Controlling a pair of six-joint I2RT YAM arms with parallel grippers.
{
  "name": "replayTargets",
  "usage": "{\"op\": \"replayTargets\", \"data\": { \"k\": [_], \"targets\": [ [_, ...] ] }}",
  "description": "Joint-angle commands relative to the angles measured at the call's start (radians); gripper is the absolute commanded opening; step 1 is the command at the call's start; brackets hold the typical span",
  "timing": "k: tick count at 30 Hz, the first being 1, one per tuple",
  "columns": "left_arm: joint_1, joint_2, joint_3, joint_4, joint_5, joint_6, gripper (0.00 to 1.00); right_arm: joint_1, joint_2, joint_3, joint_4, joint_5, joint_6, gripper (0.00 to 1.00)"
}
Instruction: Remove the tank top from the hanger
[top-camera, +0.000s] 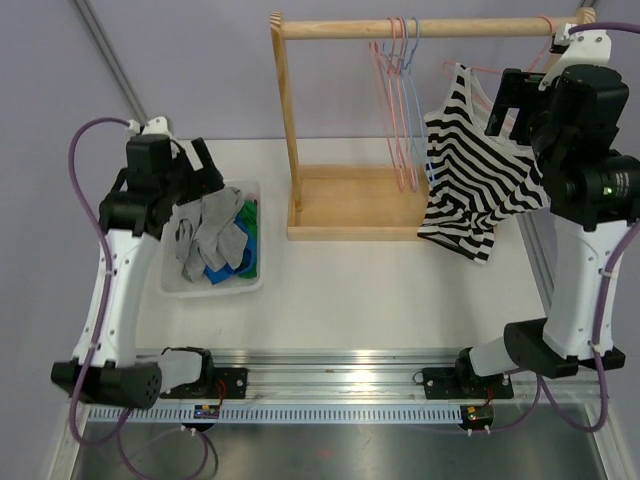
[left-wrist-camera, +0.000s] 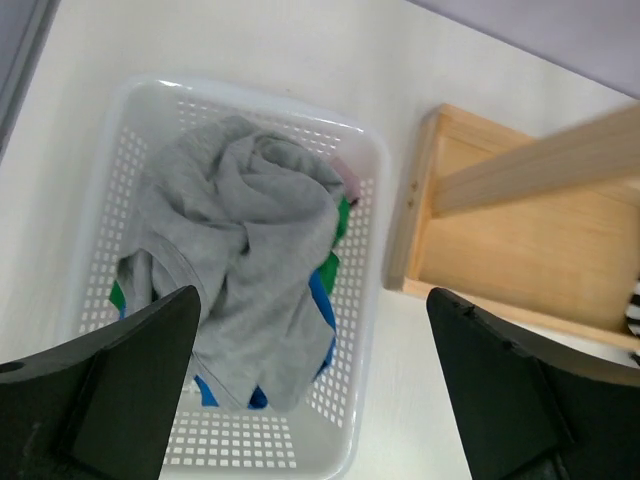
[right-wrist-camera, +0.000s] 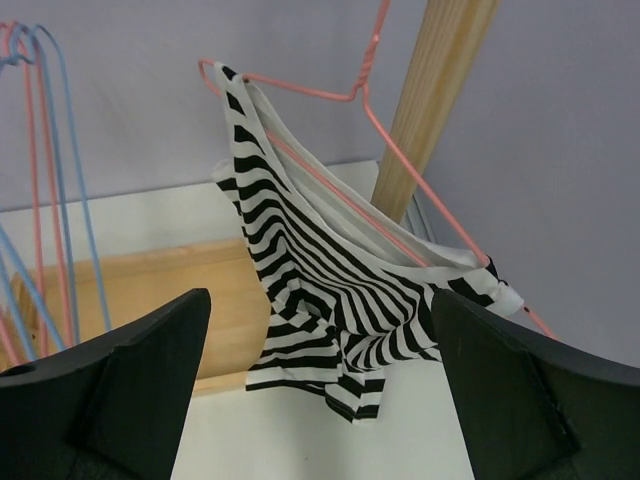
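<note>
Now, left claw: fingers spread wide with nothing gripped, hanging above the white basket at the left of the bench. A crumpled grey garment lies on top of the basket's pile, with blue and green cloth showing beneath it at the near and right edges. In the top view the same claw sits over the basket's far-left corner. Right claw: jaws also fully apart and empty, pointed at the tank top, which lies ahead of the fingertips and not between them. From above this claw is raised by the right end of the rack, just beside the garment's upper edge; contact cannot be judged. The tank top, black and white striped, is on the pink hanger, one strap looped over the hanger's left tip, the body sagging toward the lower right. The hanger hooks on the wooden rail near its right post. The hem drops past the right front corner of the rack's base tray. Bare pink and blue hangers hang mid-rail, well left of the top.
</note>
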Motion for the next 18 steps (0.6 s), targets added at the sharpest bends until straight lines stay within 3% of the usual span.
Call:
{"op": "replayTargets", "data": {
  "k": [1, 3, 7, 11, 15, 18],
  "targets": [
    [-0.088, -0.183, -0.175, 0.108, 0.054, 0.027, 0.99, -0.119, 0.100, 0.048, -0.034, -0.144, -0.059, 1.00],
    [-0.126, -0.317, -0.305, 0.160, 0.051, 0.033, 0.99, -0.214, 0.144, 0.054, 0.005, -0.183, -0.054, 1.00],
    [-0.188, -0.463, -0.474, 0.203, 0.063, 0.098, 0.99, -0.279, 0.140, -0.027, 0.149, -0.235, -0.100, 1.00],
    [-0.223, -0.485, -0.547, 0.226, 0.036, 0.115, 0.99, -0.305, 0.131, -0.107, 0.261, -0.301, -0.165, 1.00],
    [-0.223, -0.446, -0.538, 0.217, 0.063, 0.113, 0.99, -0.337, 0.220, -0.047, 0.197, -0.416, -0.208, 0.98],
    [-0.223, -0.468, -0.558, 0.232, 0.066, 0.118, 0.99, -0.345, 0.234, -0.077, 0.210, -0.485, -0.232, 0.91]
  ]
}}
